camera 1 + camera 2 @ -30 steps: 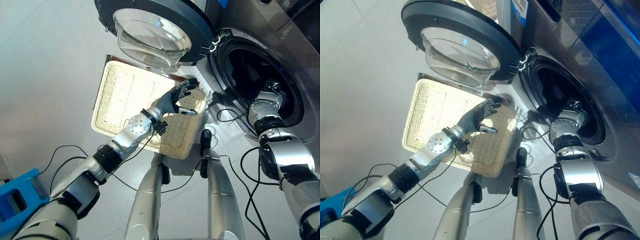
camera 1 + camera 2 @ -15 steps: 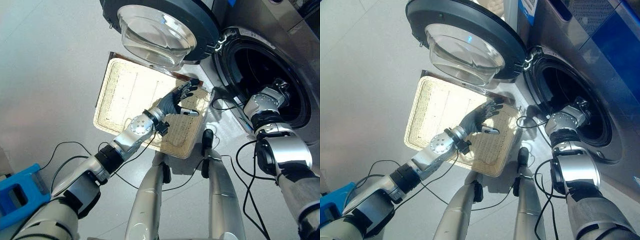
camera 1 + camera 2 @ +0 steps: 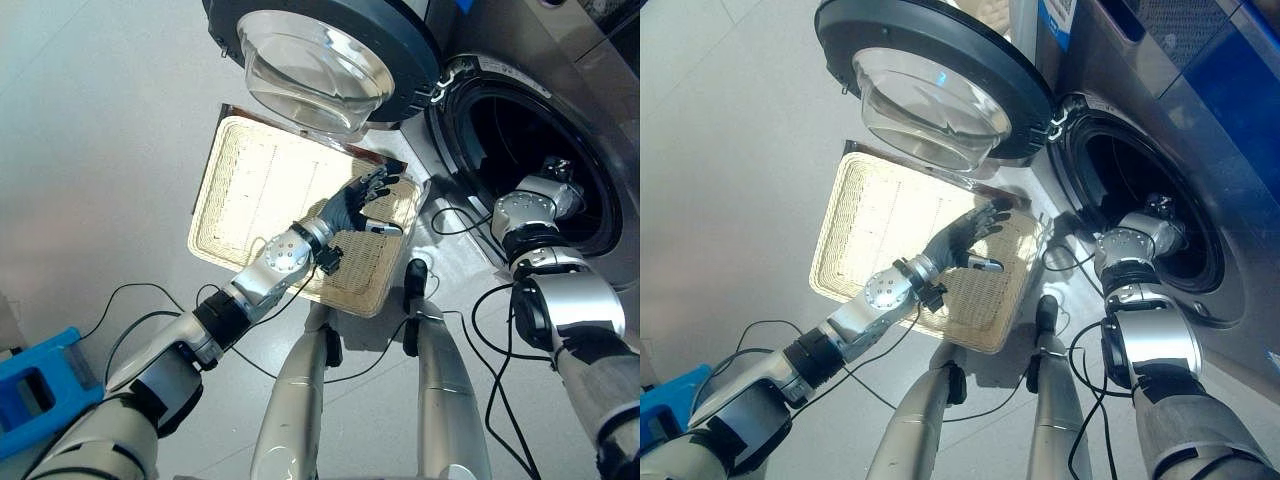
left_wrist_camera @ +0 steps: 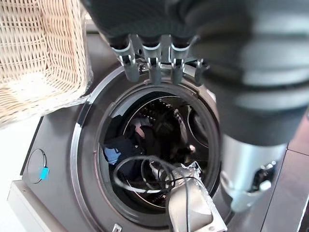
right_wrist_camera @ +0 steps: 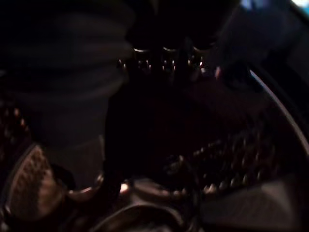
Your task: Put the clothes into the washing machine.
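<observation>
We see a shallow rectangular wicker basket (image 3: 260,200) lying flat on the smooth pale floor (image 3: 100,130), its woven bottom bare and its long axis running left to right in front of us. The washer is a grey metal front-loader with a round dark opening ringed in a broad grey collar. Its door (image 3: 320,50), a dark round frame around a clear domed glass bowl, stands swung open above the far side of the basket.

Our left hand (image 3: 358,198) hangs over the basket's far right corner, next to the washer, with its fingers loosely spread and nothing in them.

Our right hand (image 3: 556,180) reaches into the opening. From inside the drum the picture is dark, but its fingers are fully spread.

Through the opening in the left wrist view, the clothes (image 4: 126,147) lie as a dark crumpled heap with a blue patch, against the perforated metal drum (image 4: 164,104). We cannot make out which way they point.
</observation>
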Robot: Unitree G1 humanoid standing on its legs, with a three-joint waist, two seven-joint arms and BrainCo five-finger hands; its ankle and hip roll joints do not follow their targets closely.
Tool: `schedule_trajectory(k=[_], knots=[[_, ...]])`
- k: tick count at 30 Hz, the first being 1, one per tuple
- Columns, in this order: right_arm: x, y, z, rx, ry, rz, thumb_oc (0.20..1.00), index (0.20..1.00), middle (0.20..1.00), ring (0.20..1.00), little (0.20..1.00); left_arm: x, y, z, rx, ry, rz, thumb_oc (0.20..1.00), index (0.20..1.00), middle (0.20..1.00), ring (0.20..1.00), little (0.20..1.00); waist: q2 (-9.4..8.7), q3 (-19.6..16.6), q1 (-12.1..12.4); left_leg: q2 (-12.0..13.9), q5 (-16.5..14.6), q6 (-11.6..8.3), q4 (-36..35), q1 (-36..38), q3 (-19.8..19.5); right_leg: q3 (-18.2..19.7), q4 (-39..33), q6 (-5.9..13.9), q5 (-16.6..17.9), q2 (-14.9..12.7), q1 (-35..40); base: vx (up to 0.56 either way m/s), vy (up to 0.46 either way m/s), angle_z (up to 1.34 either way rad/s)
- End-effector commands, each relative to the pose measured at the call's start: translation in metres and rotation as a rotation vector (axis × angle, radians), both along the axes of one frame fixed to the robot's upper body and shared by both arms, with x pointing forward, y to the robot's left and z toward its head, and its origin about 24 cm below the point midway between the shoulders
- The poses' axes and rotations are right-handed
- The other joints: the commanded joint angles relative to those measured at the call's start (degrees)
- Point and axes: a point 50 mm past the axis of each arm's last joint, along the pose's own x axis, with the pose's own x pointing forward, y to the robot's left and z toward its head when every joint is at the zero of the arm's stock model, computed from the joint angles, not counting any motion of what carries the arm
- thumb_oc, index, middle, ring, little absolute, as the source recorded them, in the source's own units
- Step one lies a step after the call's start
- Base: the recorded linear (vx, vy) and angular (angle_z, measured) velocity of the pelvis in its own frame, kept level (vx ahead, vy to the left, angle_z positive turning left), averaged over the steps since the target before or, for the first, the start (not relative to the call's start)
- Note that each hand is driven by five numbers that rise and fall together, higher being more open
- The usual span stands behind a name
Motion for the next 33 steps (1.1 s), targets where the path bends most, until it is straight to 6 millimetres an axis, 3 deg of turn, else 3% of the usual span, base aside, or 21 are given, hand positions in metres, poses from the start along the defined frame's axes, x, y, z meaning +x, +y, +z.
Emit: schedule_trajectory(k=[1, 3, 7, 10, 11, 15, 17, 22, 23, 24, 26, 27, 33], knots=[[-0.010, -0.006, 0.058, -0.302, 0.269, -0.202, 1.000, 1.000, 1.000, 1.000, 1.000, -0.011, -0.023, 0.023, -0.129, -0.054, -0.091, 1.000, 1.000, 1.000, 1.000, 1.000, 4.02, -0.86, -0.32, -4.26, -10.04, -1.54, 6.68, 1.27, 1.00, -5.45, -2.59, 4.56, 1.91, -0.20, 2.83, 0.00, 0.000, 0.00], [-0.011, -0.004, 0.060, -0.323, 0.343, -0.245, 1.000, 1.000, 1.000, 1.000, 1.000, -0.011, -0.024, 0.024, -0.128, -0.060, -0.093, 1.000, 1.000, 1.000, 1.000, 1.000, 4.06, -0.86, -0.23, -4.23, -9.56, -1.43, 6.62, 0.70, 1.10, -5.57, -2.87, 4.42, 2.53, -0.17, 2.34, 0.00, 0.000, 0.00], [-0.016, 0.002, 0.064, -0.475, 0.733, -0.508, 1.000, 1.000, 1.000, 1.000, 1.000, -0.015, -0.028, 0.018, -0.135, -0.056, -0.105, 1.000, 1.000, 1.000, 1.000, 1.000, 4.82, -0.86, 0.33, -4.45, -10.08, -1.12, 6.76, 1.04, 0.85, -5.73, -2.33, 4.63, 1.87, -0.33, 2.60, 0.00, 0.000, 0.00], [-0.016, 0.003, 0.066, -0.494, 0.756, -0.527, 1.000, 1.000, 1.000, 1.000, 1.000, -0.015, -0.028, 0.019, -0.136, -0.060, -0.106, 1.000, 1.000, 1.000, 1.000, 1.000, 4.91, -0.86, 0.43, -4.47, -9.73, -1.04, 6.74, 0.62, 0.85, -5.79, -2.52, 4.53, 2.30, -0.35, 2.24, -0.01, 0.003, 0.00], [-0.016, 0.008, 0.071, -0.657, 0.909, -0.640, 1.000, 1.000, 1.000, 1.000, 1.000, -0.017, -0.026, 0.016, -0.140, -0.057, -0.120, 1.000, 1.000, 1.000, 1.000, 1.000, 5.56, -0.86, 0.88, -4.75, -9.80, -0.94, 7.02, 0.47, 0.57, -5.96, -2.36, 4.62, 2.26, -0.59, 2.16, -0.04, 0.011, 0.00], [-0.010, 0.015, 0.066, -0.859, 0.975, -0.672, 1.000, 1.000, 1.000, 1.000, 1.000, -0.017, -0.023, 0.013, -0.151, -0.062, -0.098, 1.000, 1.000, 1.000, 1.000, 1.000, 5.95, -0.86, 1.11, -4.83, -9.68, -0.94, 6.66, 0.53, 0.42, -6.09, -2.58, 4.76, 2.18, -0.54, 2.24, 0.00, 0.000, 0.00], [-0.005, 0.024, 0.047, -1.061, 1.057, -0.681, 1.000, 1.000, 1.000, 1.000, 1.000, -0.015, -0.018, 0.006, -0.168, -0.055, -0.056, 1.000, 1.000, 1.000, 1.000, 1.000, 5.94, -0.86, 0.99, -4.78, -10.02, -0.94, 6.66, 0.77, 0.46, -6.07, -2.09, 4.90, 1.43, -0.50, 2.33, 0.00, 0.000, 0.00], [-0.001, 0.028, 0.017, -1.187, 1.120, -0.609, 1.000, 1.000, 1.000, 1.000, 1.000, -0.012, -0.012, -0.002, -0.169, -0.042, -0.013, 1.000, 1.000, 1.000, 1.000, 1.000, 5.57, -0.86, 0.80, -4.56, -10.05, -0.96, 6.61, 0.47, 0.60, -6.14, -2.14, 4.98, 1.29, -0.39, 2.09, 0.00, 0.000, 0.00], [-0.001, 0.029, 0.019, -1.187, 1.116, -0.611, 1.000, 1.000, 1.000, 1.000, 1.000, -0.011, -0.012, 0.000, -0.170, -0.047, -0.012, 1.000, 1.000, 1.000, 1.000, 1.000, 5.57, -0.86, 0.84, -4.51, -9.76, -0.94, 6.59, 0.07, 0.65, -6.13, -2.36, 4.90, 1.69, -0.32, 1.76, 0.00, 0.000, 0.00], [0.000, 0.031, -0.014, -1.286, 1.186, -0.518, 1.000, 1.000, 1.000, 1.000, 1.000, -0.008, -0.006, -0.013, -0.162, -0.021, 0.031, 1.000, 1.000, 1.000, 1.000, 1.000, 4.94, -0.86, 0.59, -4.20, -10.18, -0.98, 6.48, 0.39, 0.82, -6.36, -2.37, 5.13, 1.22, -0.36, 2.15, 0.00, 0.000, 0.00], [0.000, 0.031, -0.014, -1.286, 1.186, -0.518, 1.000, 1.000, 1.000, 1.000, 1.000, -0.008, -0.006, -0.013, -0.162, -0.021, 0.031, 1.000, 1.000, 1.000, 1.000, 1.000, 4.94, -0.86, 0.59, -4.20, -10.18, -0.98, 6.48, 0.39, 0.82, -6.36, -2.37, 5.13, 1.22, -0.36, 2.15, -0.01, -0.012, 0.02], [-0.001, 0.035, -0.038, -1.392, 1.234, -0.450, 1.000, 1.000, 1.000, 1.000, 1.000, -0.006, -0.001, -0.023, -0.151, 0.002, 0.062, 1.000, 1.000, 1.000, 1.000, 1.000, 4.49, -0.86, 0.42, -3.89, -10.13, -1.02, 6.24, 0.64, 0.89, -6.49, -2.51, 5.14, 1.27, -0.32, 2.45, -0.01, -0.028, 0.04], [-0.006, 0.041, -0.064, -1.463, 1.273, -0.402, 1.000, 1.000, 1.000, 1.000, 1.000, -0.001, 0.008, -0.039, -0.128, 0.049, 0.114, 1.000, 1.000, 1.000, 1.000, 1.000, 3.41, -0.86, 0.16, -3.41, -10.47, -1.04, 6.39, 1.35, 0.83, -6.57, -2.25, 5.19, 0.86, -0.20, 3.35, 0.00, -0.007, 0.01]])
